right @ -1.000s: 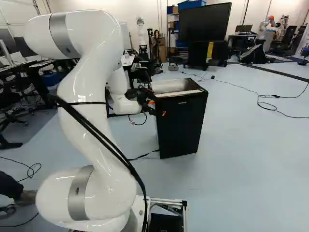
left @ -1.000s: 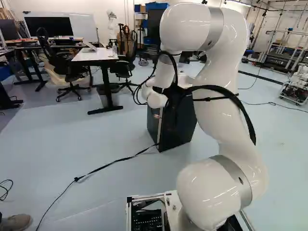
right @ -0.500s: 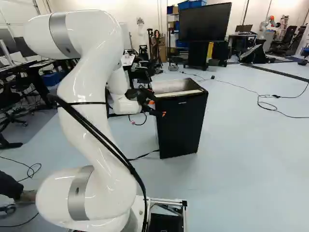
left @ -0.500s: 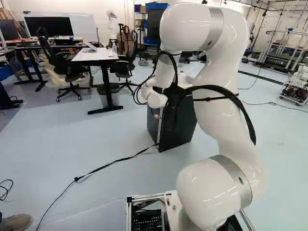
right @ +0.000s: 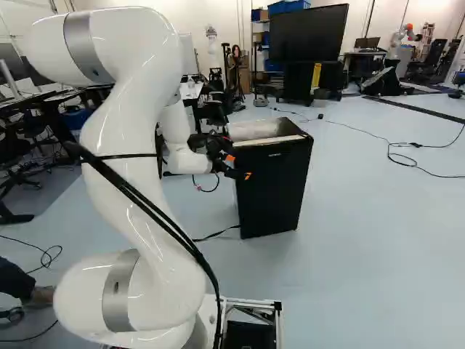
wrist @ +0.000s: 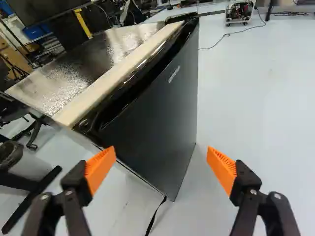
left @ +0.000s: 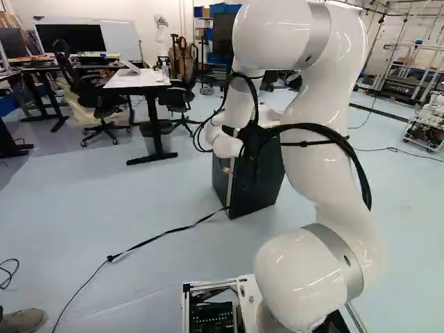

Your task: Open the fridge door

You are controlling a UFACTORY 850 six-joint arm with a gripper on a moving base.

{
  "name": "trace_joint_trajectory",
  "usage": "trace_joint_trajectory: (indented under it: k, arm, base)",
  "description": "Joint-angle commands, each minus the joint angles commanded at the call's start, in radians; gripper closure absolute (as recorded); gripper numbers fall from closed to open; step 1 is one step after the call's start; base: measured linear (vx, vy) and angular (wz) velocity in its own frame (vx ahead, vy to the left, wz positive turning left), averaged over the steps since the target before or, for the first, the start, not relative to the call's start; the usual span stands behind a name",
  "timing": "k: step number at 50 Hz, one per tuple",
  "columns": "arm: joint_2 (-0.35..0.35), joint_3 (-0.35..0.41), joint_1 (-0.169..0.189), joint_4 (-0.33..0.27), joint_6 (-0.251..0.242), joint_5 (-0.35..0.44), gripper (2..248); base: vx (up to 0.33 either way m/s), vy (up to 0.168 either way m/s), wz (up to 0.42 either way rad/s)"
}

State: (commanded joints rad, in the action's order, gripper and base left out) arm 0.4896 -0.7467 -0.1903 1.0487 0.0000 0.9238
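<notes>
Pale floor (right: 378,240); fridge (left: 260,191) upright, door (right: 270,196) facing the arm (right: 120,134); gripper (right: 238,166) fingers apart

Pale blue floor (right: 363,240): black fridge (right: 272,196) upright, black cord (left: 147,241) at its foot, looped cable (right: 414,145) well apart.

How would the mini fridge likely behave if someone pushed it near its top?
The mini fridge is probably stiff and fairly heavy, being a boxy appliance standing on the floor. It might tip, looking taller than wide. Its door looks smooth, so perhaps slippery.
</notes>
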Motion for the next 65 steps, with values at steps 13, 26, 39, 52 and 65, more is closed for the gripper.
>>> trace_joint_trajectory:
  k: [13, 26, 39, 52, 65]
  arm:
    - [-0.042, 0.061, -0.007, 0.054, 0.0, 0.0, 3]
    - [-0.046, 0.067, -0.01, 0.059, 0.0, 0.0, 3]
    - [-0.034, 0.049, -0.022, 0.059, 0.0, 0.004, 3]
    - [-0.017, 0.025, -0.034, 0.059, 0.0, 0.017, 3]
    - [0.0, 0.0, -0.044, 0.059, 0.0, 0.031, 3]
  base:
    - [0.0, 0.0, 0.0]
    - [0.0, 0.0, 0.0]
    - [0.0, 0.0, 0.0]
    - [0.0, 0.0, 0.0]
    - [0.0, 0.0, 0.0]
